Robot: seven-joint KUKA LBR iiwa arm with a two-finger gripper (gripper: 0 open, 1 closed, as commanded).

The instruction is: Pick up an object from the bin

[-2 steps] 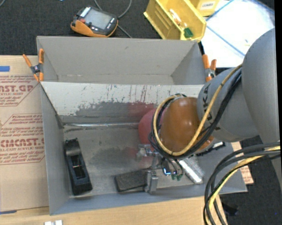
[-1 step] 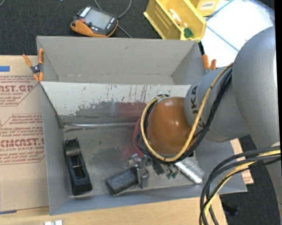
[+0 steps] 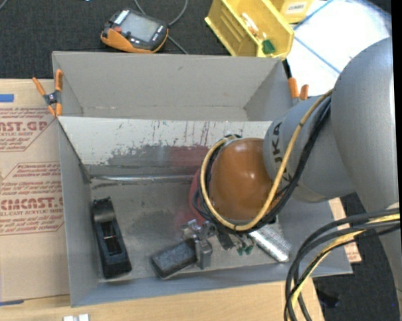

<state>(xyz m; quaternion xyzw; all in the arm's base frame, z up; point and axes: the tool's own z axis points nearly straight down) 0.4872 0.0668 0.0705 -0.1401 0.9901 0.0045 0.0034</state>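
My gripper [image 3: 199,240] is low in the bin near the front wall, under the arm's brown dome. It is at the right end of a dark grey flat block [image 3: 172,259] that lies slanted on the bin floor. Whether it touches the block I cannot tell. A silvery-white oblong thing [image 3: 272,244] lies just to the right of the gripper, partly under the arm. A bit of a red thing [image 3: 193,198] shows behind the gripper, mostly hidden by the dome.
A black tape dispenser [image 3: 110,238] lies along the bin's left wall, well apart from the gripper. The arm and its looped cables cover the bin's right side.
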